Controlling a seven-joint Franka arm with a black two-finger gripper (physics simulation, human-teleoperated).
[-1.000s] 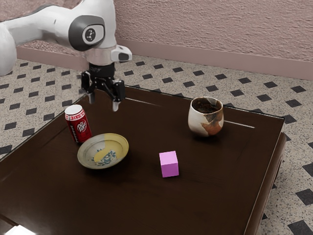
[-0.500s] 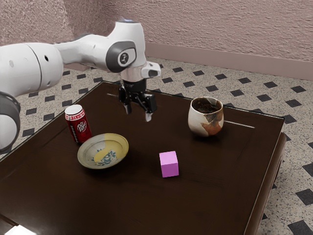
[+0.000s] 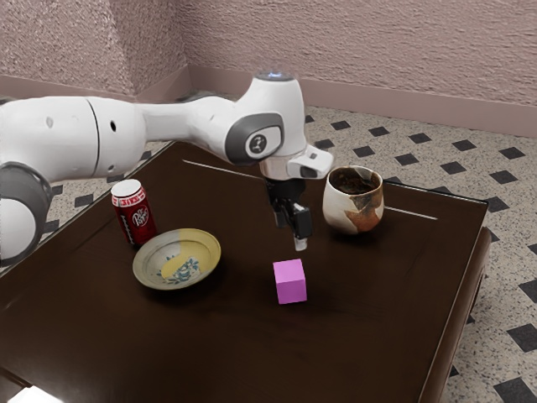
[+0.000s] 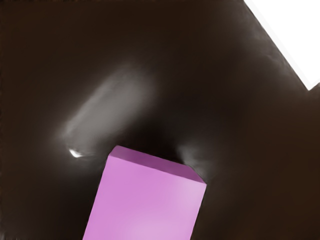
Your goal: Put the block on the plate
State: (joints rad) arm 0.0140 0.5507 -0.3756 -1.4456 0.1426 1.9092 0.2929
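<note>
My gripper (image 3: 291, 235) hangs above the table, a little above the pink block (image 3: 290, 282) and, in the exterior view, just behind it. Its fingers stand apart, one partly behind the other from this side, with nothing held. From the wrist camera, the pink block (image 4: 146, 200) is large at the lower edge, turned slightly, and below the hand. The shallow cream and yellow plate (image 3: 151, 270) with a blue pattern rests on the table toward the exterior view's left, apart from the block, with no block on it.
A red soda can (image 3: 135, 215) stands close behind the plate. The white and brown cup (image 3: 348, 208) is near the gripper, on the exterior view's right. The dark table (image 3: 226, 344) bears all these things. A white patch (image 4: 295, 35) lies at a corner of the wrist view.
My hand has travelled toward the exterior view's right and nearer the block, coming lower and turning. The block, plate, can and cup have not moved.
</note>
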